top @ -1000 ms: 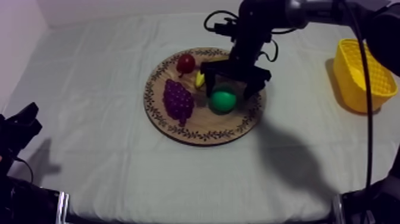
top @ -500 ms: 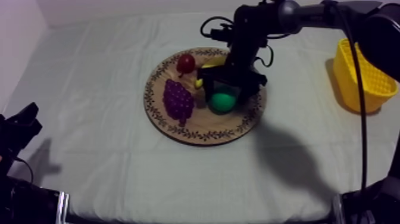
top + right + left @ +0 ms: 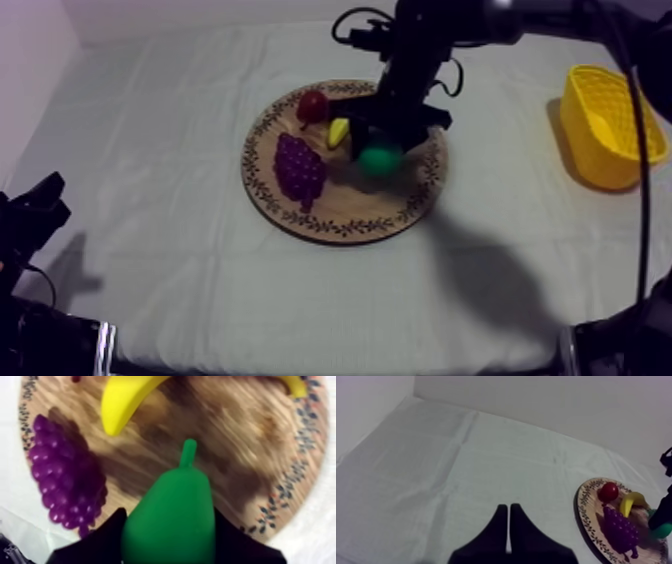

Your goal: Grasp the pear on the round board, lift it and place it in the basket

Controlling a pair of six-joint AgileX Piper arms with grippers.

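The right jaws, spread wide around the pear (image 3: 380, 160) a second ago, have been closed on its flanks: the grasp is judged made, the carry not begun. The pear is held over the wooden board (image 3: 335, 215). The clamp, hidden from above by the arm, is shown in the right wrist view; the yellow basket (image 3: 590, 150) is seen from above, well apart at the right. The left jaws are pressed together, empty.
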